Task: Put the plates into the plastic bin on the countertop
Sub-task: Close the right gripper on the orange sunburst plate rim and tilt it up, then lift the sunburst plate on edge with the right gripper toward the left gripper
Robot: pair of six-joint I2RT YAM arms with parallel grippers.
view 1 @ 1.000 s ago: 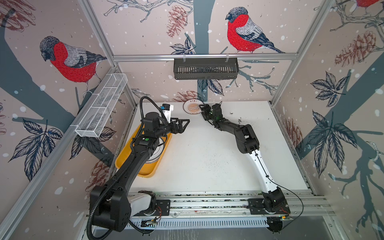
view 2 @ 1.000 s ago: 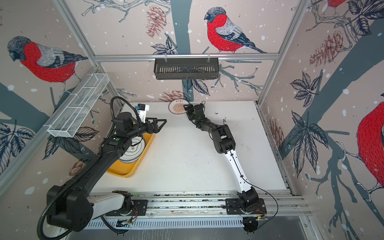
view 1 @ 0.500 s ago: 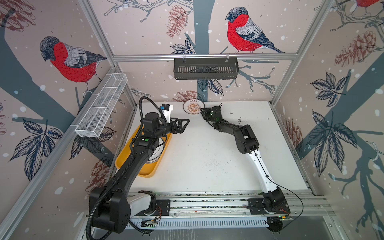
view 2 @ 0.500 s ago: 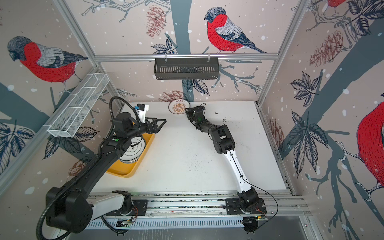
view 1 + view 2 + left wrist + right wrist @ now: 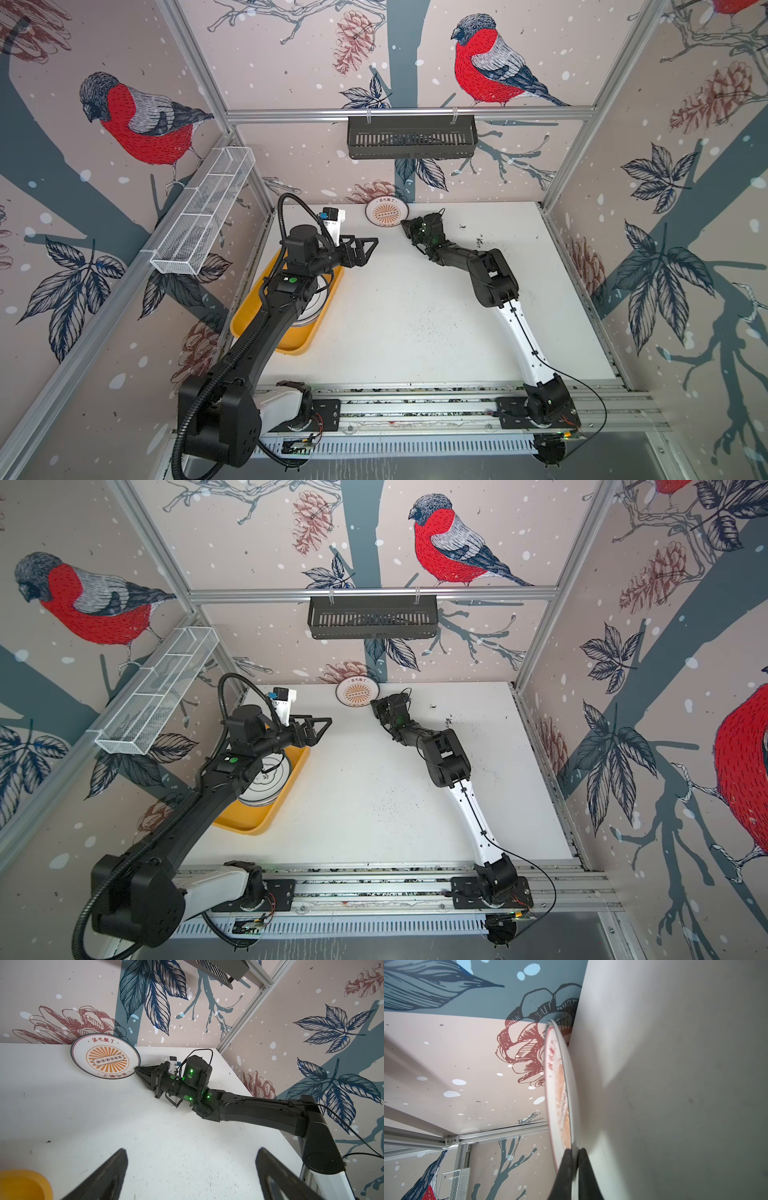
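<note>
A white plate (image 5: 387, 212) (image 5: 357, 692) with an orange sunburst centre lies at the back of the countertop (image 5: 415, 311), close to the rear wall. My right gripper (image 5: 405, 226) (image 5: 576, 1150) is shut on the near-right rim of that plate (image 5: 560, 1084), one finger over it and one under. The left wrist view shows the same pinch on the plate (image 5: 105, 1057). The yellow-orange plastic bin (image 5: 291, 347) (image 5: 245, 827) sits at the left and holds stacked plates (image 5: 266, 783), partly hidden by my left arm. My left gripper (image 5: 370, 249) (image 5: 192, 1150) hangs open and empty beyond the bin's far end.
A black slatted basket (image 5: 411, 137) hangs on the back rail. A white wire-mesh basket (image 5: 203, 212) hangs on the left rail. A small white device with a blue top (image 5: 332, 218) is the camera on my left arm's wrist. Dark specks (image 5: 478, 239) dot the countertop's back right.
My right gripper's jaws have closed on the sunburst plate's rim. The left arm has barely moved and stays open.
</note>
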